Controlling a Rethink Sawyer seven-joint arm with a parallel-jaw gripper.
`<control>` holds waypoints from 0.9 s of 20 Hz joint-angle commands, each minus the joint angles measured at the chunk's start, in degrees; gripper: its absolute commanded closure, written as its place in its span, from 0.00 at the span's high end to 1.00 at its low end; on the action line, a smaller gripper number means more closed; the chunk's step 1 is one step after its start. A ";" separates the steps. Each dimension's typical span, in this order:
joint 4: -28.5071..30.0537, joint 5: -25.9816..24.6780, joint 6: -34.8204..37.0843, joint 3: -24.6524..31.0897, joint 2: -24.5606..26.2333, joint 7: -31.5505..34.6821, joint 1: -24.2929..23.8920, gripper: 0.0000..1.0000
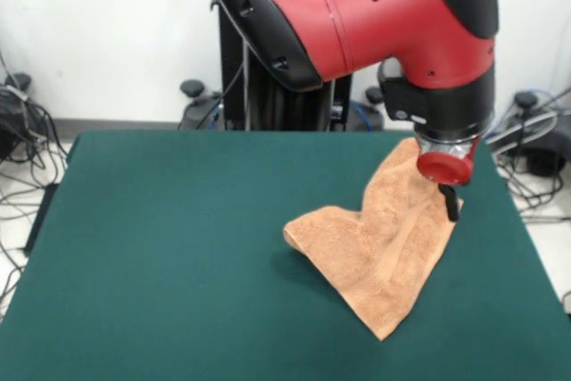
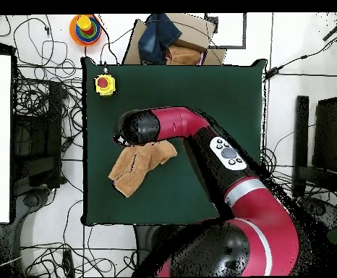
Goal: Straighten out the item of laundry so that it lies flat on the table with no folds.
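While the towel [image 1: 379,252] lies rumpled right of centre on the green surface [image 1: 178,247], its long axis runs diagonally from a folded left corner and a low front tip up to a raised corner at the right, directly under the claw [image 1: 451,202]. That corner appears lifted, though whether the claw is closed on it I cannot tell. Orange-tan terry, it is doubled and creased, with one stripe band showing.
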 commanded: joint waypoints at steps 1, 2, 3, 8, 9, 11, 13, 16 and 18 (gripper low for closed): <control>0.17 -2.89 0.25 -2.90 -0.52 2.64 -1.47 1.00; 0.65 -4.06 1.64 -1.14 -0.36 -2.37 -2.37 1.00; 1.00 -4.73 2.62 -0.07 -0.40 -5.26 -2.99 1.00; 2.06 -9.03 5.84 5.20 2.47 -19.19 -7.13 1.00; 2.30 -8.83 7.37 6.27 3.41 -21.41 -8.25 1.00; 1.50 -9.72 10.04 6.93 5.09 -25.58 -9.68 1.00; -0.26 -10.57 14.06 7.44 5.99 -30.81 -10.57 1.00; -4.71 -12.43 19.60 8.56 8.51 -42.10 -11.66 1.00; -8.44 -13.71 24.38 8.69 10.47 -50.75 -12.21 1.00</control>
